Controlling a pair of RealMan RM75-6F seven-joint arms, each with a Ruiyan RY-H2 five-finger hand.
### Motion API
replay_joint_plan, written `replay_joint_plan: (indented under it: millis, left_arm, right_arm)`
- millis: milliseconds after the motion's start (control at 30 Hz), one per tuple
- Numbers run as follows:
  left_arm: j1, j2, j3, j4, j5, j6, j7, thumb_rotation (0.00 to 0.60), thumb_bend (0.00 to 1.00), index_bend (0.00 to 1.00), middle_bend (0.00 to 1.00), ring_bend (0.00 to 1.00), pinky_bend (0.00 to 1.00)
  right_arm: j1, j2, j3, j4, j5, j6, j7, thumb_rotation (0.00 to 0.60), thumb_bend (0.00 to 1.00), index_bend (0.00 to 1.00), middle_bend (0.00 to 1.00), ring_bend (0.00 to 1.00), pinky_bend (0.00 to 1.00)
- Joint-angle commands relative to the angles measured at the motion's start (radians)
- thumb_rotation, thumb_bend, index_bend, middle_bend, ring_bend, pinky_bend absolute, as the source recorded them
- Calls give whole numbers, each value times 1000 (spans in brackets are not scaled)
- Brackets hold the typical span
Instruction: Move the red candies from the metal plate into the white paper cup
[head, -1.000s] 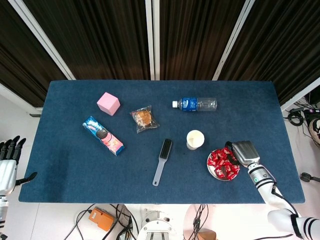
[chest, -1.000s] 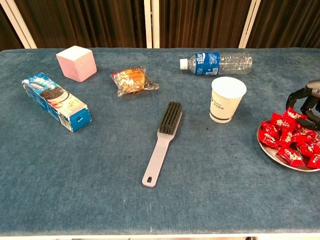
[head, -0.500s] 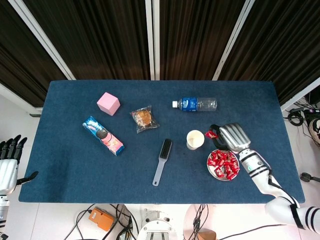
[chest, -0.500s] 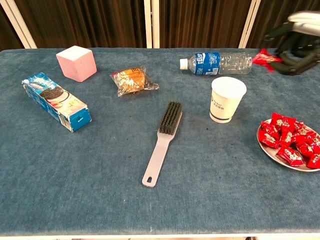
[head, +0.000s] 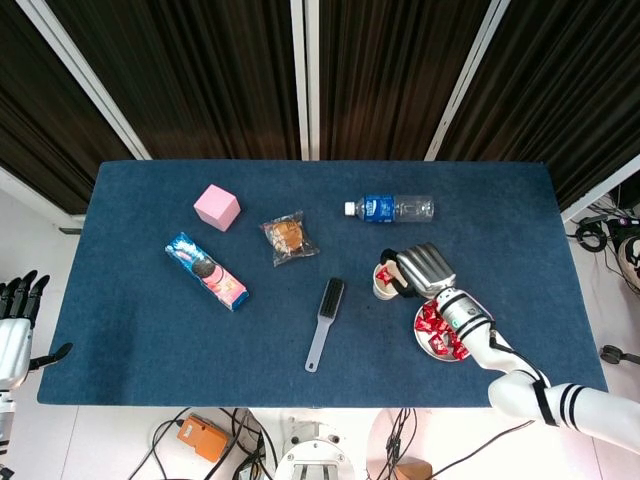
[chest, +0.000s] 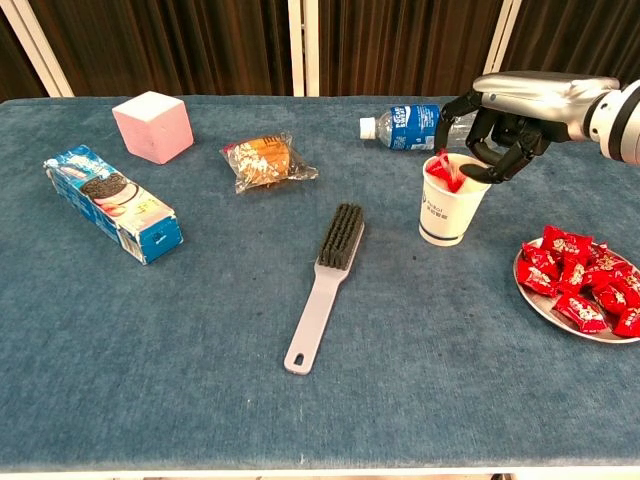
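The white paper cup (chest: 452, 208) stands at mid-right, seen also in the head view as the cup (head: 384, 284). My right hand (chest: 512, 118) hovers over its mouth, fingers curled down. It holds a red candy (chest: 442, 170) at its fingertips, and the candy is halfway inside the rim; it shows from above as the candy (head: 383, 273) beside my right hand (head: 422, 270). The metal plate (chest: 543, 304) at the right edge carries several red candies (chest: 580, 280). My left hand (head: 14, 322) stays off the table's left side, fingers straight and apart, holding nothing.
A grey brush (chest: 324, 285) lies left of the cup. A water bottle (chest: 430, 126) lies behind it. Further left are a wrapped snack (chest: 262, 160), a pink cube (chest: 153, 125) and a blue biscuit box (chest: 112, 203).
My right hand lifted a red candy off the plate, carried it up and left, and now holds it at the cup's mouth. The left hand has barely moved.
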Motion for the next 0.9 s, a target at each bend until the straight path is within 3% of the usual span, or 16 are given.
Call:
replay_joint_plan:
  millis: [33,167,267,467,900]
  left_arm:
    - [0,-2,-1,2,1,1,-2,600,0,32,0,0,0]
    - [0,-5,-1,7,5,4,-4,600,0,32,0,0,0]
    - [-2,-8,-1,10,5,2,-6,600,0,32,0,0,0]
    - [-6,-17,-1,14,12,-1,-5,600,0,32,0,0,0]
    - [1,-21,2,18,16,11,-9,600,0,32,0,0,0]
  right_arm:
    - [-12,11,-5,-15,-10,31,5,600,331,289,854,1000,1000]
    - [-73,65,-32,-67,-67,134,19,600,330,303,854,1000,1000]
    - [-145,131,-85,-112,-104,204,28,600,329,337,854,1000,1000]
    - [-220,177,-171,-118,-70,201,6,600,329,344,854,1000,1000]
    - [-207,62,-166,30,-14,108,46,600,365,411,854,1000,1000]
